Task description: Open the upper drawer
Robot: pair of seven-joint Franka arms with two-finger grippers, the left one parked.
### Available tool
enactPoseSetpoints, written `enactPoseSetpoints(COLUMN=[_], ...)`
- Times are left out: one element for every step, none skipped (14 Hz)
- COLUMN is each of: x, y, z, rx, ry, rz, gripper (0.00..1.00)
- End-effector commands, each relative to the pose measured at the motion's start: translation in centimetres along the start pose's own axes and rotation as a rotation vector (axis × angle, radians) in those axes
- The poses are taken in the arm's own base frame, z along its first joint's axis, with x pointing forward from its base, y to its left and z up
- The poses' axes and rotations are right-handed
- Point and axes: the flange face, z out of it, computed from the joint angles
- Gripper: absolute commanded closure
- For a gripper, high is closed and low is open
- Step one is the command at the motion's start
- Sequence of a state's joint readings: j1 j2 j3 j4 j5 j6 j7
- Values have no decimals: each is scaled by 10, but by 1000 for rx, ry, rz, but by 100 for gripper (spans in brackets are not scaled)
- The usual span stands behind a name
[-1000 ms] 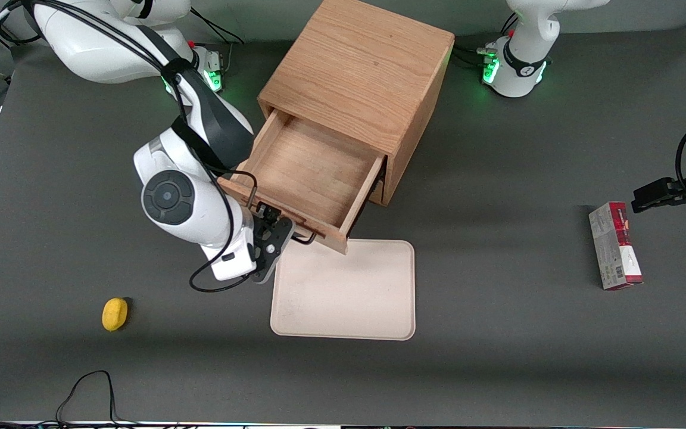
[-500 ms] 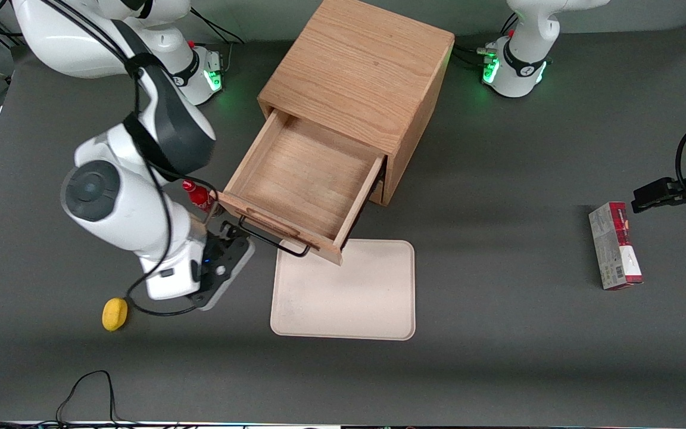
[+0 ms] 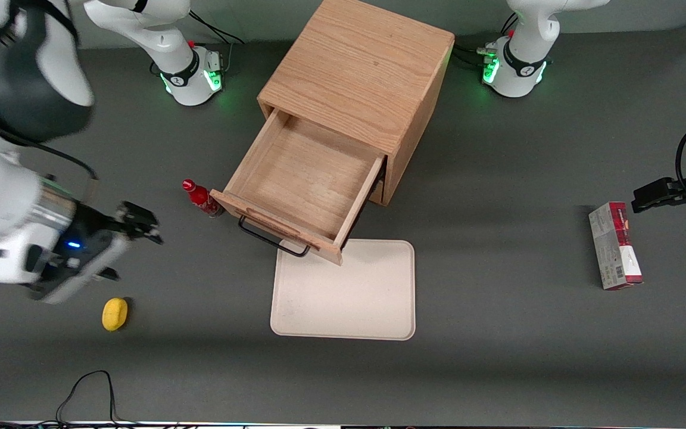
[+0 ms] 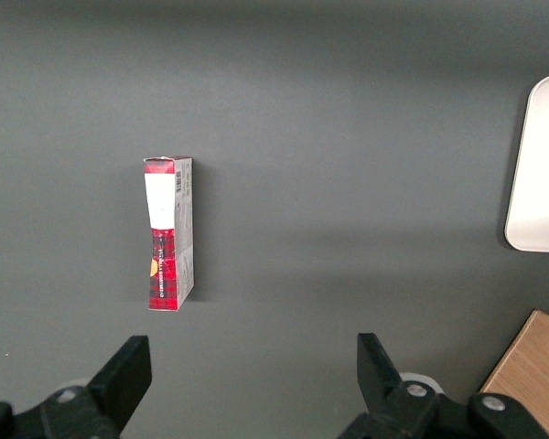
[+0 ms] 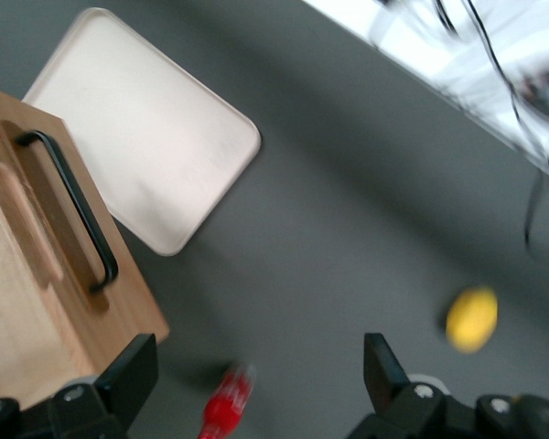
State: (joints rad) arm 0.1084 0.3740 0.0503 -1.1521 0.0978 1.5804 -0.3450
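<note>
- Overhead, the front view takes in the whole grey bench: the wooden cabinet stands with its upper drawer pulled well out over a corner of the beige tray, its black wire handle facing the camera.
- The front view shows the claw with its fingers apart and empty — it sits toward the working arm's end, well apart from the drawer.
- Seen closest from the left wrist, the red and white carton carries print too small to read.
- Small red bottle just beside the drawer front; yellow lemon nearer the camera.

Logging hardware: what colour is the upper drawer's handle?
Black handle; front view shows it best. Gripper away.
</note>
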Motion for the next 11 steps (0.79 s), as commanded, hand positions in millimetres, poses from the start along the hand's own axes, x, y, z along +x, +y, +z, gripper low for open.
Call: enactPoseSetpoints(x=[-82,-107,-128,-144,-150,-153,-156,-158,-159,-161,-160], y=[-28,-35,-40,-38,-34,-34,-32,-31,-28,-25,-23], z=[-7,-8,-13,-18,-25,-29,-34,-37,-39,-39,-37], rx=[-8,-43,-55,-60,-61,-76,-100,-105,-105,-104,-108], ry=[-68,-78,-74,-74,-70,-71,-68,-63,-61,-60,-64], rz=[344,410,429,440,453,457,460,461,468,476,474], gripper=[0,0,0,0,0,0,0,0,0,0,0])
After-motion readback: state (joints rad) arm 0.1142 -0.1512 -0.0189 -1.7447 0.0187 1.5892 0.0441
